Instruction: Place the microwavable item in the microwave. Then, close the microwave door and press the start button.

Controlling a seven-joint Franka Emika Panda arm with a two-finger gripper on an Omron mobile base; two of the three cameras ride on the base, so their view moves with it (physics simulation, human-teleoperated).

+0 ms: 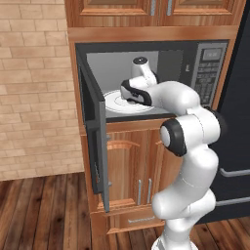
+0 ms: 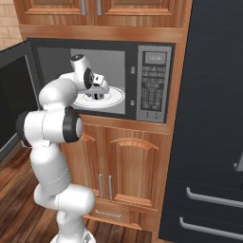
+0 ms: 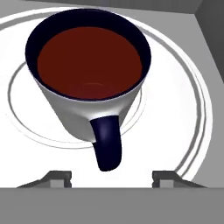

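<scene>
Looking at the big stuff first: a tall dark fridge [image 2: 213, 118] fills the right side of the right base view, with wooden cabinets [image 2: 133, 166] next to it and a brick wall [image 1: 34, 88] off to the left in the left base view. Wood floor [image 1: 44, 210] underneath.

Set into the cabinets is the microwave [image 2: 102, 47], grey steel with a light grey cavity and the keypad panel [image 2: 154, 83] on its right side. The microwave door [image 1: 95, 141] is swung wide open to the left, seen nearly edge-on in the left base view, and its dark window shows at the left edge of the right base view.

The white arm [image 1: 188, 146] reaches up from the base and into the cavity, wrist bent down over the white turntable plate [image 1: 114, 103].

The cup [image 3: 89, 74] is sitting upright on that plate, inside the microwave. From the hand view it's got a dark blue rim and handle, a pale outside, and reddish-brown liquid inside, with the handle pointing toward the camera.

The claw [image 3: 112, 177] is spread open, holding nothing. Its two dark fingertips [image 3: 57, 177] sit either side of the handle's end, well clear of it, and the cup is beyond them, not between them.
</scene>
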